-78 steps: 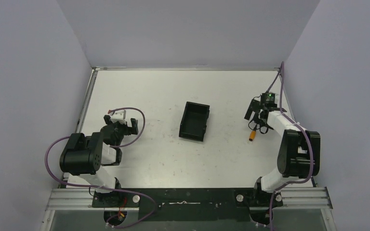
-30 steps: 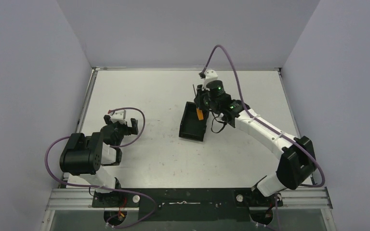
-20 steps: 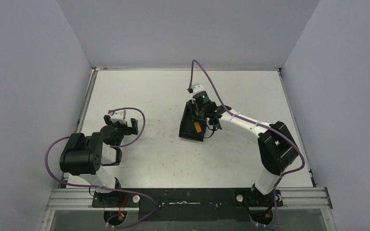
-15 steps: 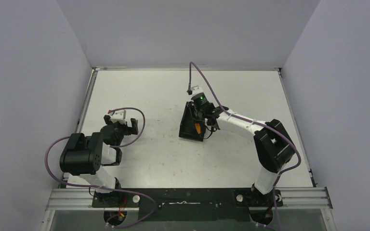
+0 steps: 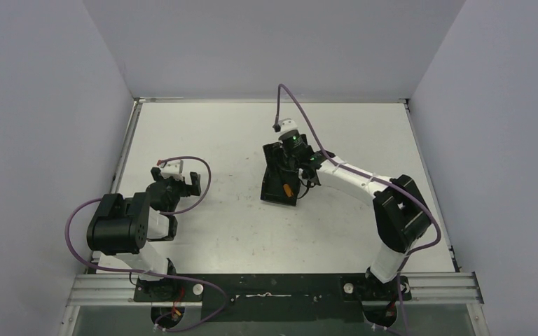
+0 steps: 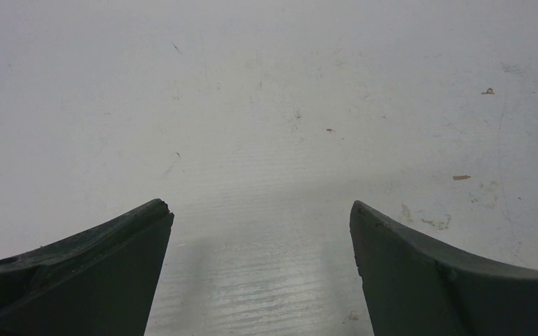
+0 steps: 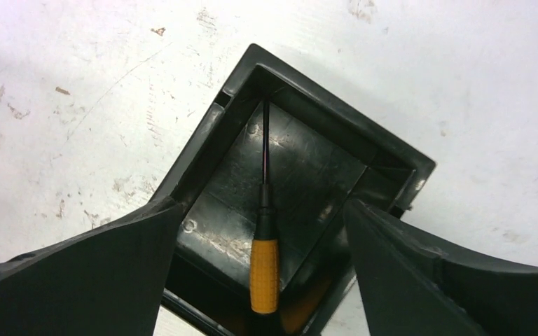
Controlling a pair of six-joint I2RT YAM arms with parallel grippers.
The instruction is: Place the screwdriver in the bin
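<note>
The small black bin (image 5: 269,189) sits mid-table. The screwdriver (image 5: 288,187), with an orange handle and a thin dark shaft, lies inside it. In the right wrist view the screwdriver (image 7: 265,273) rests on the floor of the bin (image 7: 322,119), its tip in the far corner. My right gripper (image 5: 286,166) hovers over the bin, open and empty. Its jaws (image 7: 260,217) stand wide on either side of the screwdriver without touching it. My left gripper (image 5: 177,183) is open and empty over bare table at the left, also seen in the left wrist view (image 6: 260,217).
The white table (image 5: 217,224) is enclosed by grey walls on three sides. The right arm's purple cable (image 5: 291,98) arcs above the bin. The left arm (image 5: 122,224) is folded near its base.
My right arm carried the screwdriver from the right side of the table to the bin and let it go. The screwdriver now lies in the bin. The left arm has not moved.
</note>
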